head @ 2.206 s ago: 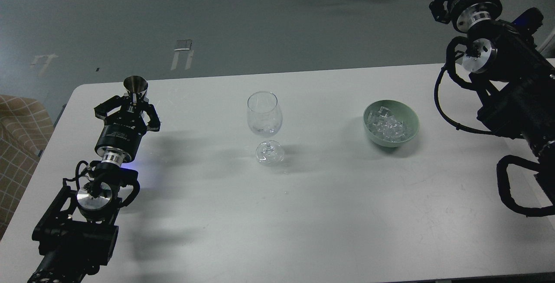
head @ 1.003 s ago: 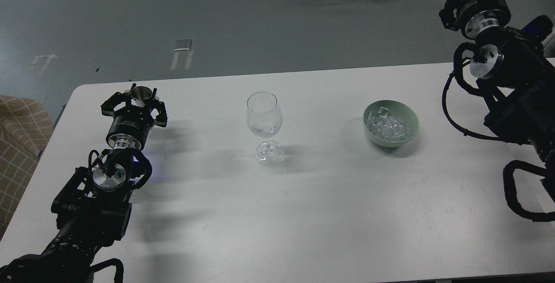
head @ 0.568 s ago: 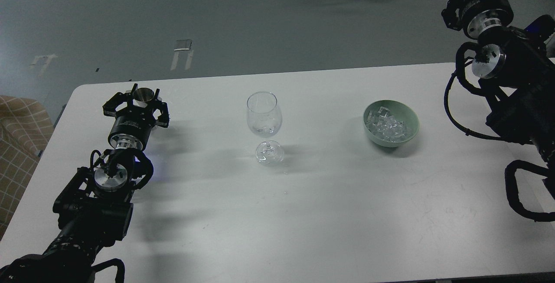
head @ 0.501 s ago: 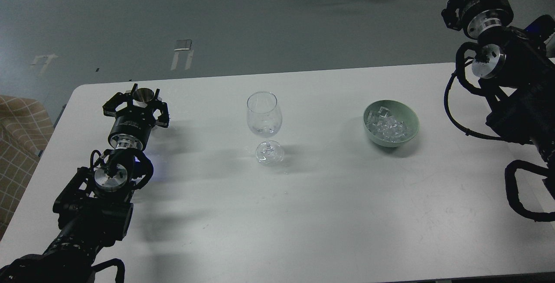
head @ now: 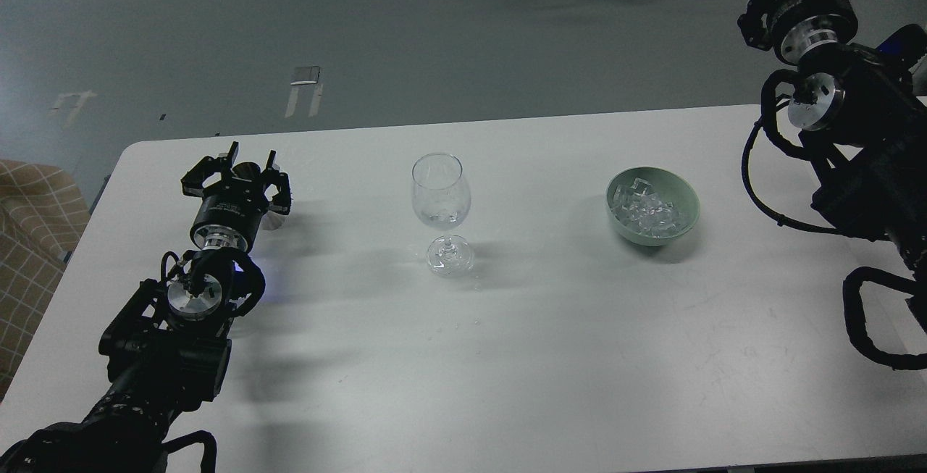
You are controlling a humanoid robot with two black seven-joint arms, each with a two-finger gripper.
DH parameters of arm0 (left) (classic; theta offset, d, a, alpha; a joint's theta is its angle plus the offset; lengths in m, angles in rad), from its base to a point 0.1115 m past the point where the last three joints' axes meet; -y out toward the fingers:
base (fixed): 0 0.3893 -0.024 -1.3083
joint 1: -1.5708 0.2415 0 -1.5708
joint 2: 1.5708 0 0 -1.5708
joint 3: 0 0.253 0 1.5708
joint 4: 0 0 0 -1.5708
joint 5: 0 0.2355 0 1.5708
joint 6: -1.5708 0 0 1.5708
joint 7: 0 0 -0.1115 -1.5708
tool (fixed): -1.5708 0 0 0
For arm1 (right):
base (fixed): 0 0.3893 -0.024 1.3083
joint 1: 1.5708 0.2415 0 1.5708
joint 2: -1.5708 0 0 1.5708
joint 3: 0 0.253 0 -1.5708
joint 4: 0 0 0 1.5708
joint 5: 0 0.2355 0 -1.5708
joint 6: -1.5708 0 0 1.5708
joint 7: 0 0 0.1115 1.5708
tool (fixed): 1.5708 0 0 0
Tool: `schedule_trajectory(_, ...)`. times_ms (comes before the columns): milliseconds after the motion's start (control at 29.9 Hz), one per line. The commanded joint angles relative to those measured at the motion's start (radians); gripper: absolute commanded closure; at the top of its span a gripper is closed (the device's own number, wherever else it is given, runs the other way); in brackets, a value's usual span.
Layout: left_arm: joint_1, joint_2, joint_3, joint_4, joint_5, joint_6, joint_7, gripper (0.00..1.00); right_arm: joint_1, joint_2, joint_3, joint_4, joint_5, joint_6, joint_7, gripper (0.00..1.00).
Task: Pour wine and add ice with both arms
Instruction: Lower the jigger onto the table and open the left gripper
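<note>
A clear stemmed wine glass stands upright mid-table and looks empty. The ice is a heap of small clear cubes in a pale green bowl to the right of the glass. My left gripper is low at the table's far left. Its fingers stand on either side of a small metal cup, whose pale lower end shows beside the wrist. My right gripper is raised beyond the far right corner, far from the bowl. It is dark, and I cannot tell its fingers apart.
The white table spans the view, with grey floor beyond its far edge. A tan checked seat stands off the left edge. My right arm's black cables loop over the right end of the table.
My left gripper has come down a little and shifted right and nearer with the metal cup. My right arm has drawn slightly down and right, then stayed still.
</note>
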Motion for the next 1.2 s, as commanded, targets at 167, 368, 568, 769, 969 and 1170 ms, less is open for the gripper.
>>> schedule_trajectory(167, -0.005, 0.007, 0.0, -0.002, 0.0, 0.0, 0.0, 0.45, -0.003, 0.0, -0.001, 0.001, 0.0, 0.0, -0.001, 0.0)
schedule_trajectory(368, -0.026, 0.012, -0.003, -0.015, -0.002, 0.003, 0.003, 0.28, -0.001, 0.0, -0.001, 0.001, 0.0, 0.0, 0.0, 0.0)
schedule_trajectory(568, -0.029, 0.02, -0.017, -0.101, -0.008, 0.035, 0.005, 0.23, -0.003, -0.002, -0.001, -0.002, 0.0, 0.0, 0.0, 0.0)
schedule_trajectory(769, -0.022, 0.035, -0.014, -0.224, -0.009, 0.084, -0.003, 0.13, -0.003, -0.002, -0.001, -0.002, 0.0, 0.002, 0.0, 0.0)
schedule_trajectory(969, -0.064, 0.119, 0.003, -0.301, 0.005, 0.181, 0.006, 0.13, 0.002, -0.015, 0.004, 0.002, 0.002, 0.005, 0.0, 0.0)
schedule_trajectory(1170, -0.187, 0.244, 0.152, -0.299, 0.067, 0.256, 0.008, 0.13, 0.008, -0.015, 0.003, 0.074, 0.002, 0.018, 0.002, 0.0)
